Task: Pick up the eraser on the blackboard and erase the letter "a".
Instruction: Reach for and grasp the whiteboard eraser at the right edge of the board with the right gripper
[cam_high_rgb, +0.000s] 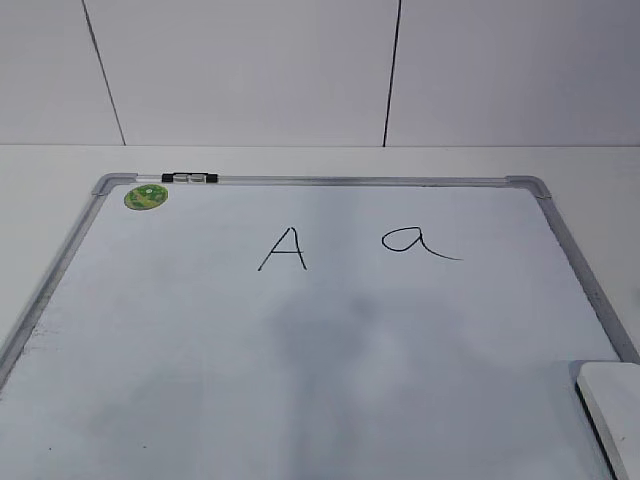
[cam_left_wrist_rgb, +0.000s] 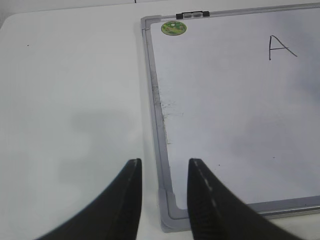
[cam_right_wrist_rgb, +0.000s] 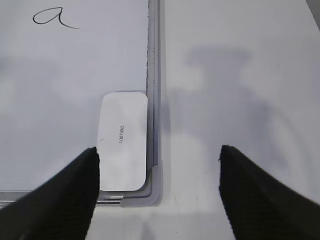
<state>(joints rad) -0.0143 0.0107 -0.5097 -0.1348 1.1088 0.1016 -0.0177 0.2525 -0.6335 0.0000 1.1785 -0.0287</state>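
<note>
The blackboard (cam_high_rgb: 330, 340) is a white board with a silver frame and a round green sticker (cam_high_rgb: 146, 197), lying flat on the table. The letter "a" (cam_high_rgb: 415, 242) is at its upper right, next to a capital "A" (cam_high_rgb: 283, 249). It also shows in the right wrist view (cam_right_wrist_rgb: 52, 18). The white eraser (cam_right_wrist_rgb: 123, 141) lies in the board's near right corner, also at the exterior view's lower right (cam_high_rgb: 612, 405). My right gripper (cam_right_wrist_rgb: 157, 157) is open above that corner, the eraser near its left finger. My left gripper (cam_left_wrist_rgb: 164, 167) is open and empty over the board's near left corner.
A small black-and-silver clip (cam_high_rgb: 189, 178) sits on the board's far frame. The white table (cam_left_wrist_rgb: 70, 100) extends to the left of the board and to its right (cam_right_wrist_rgb: 240, 75). A panelled wall (cam_high_rgb: 300, 70) stands behind.
</note>
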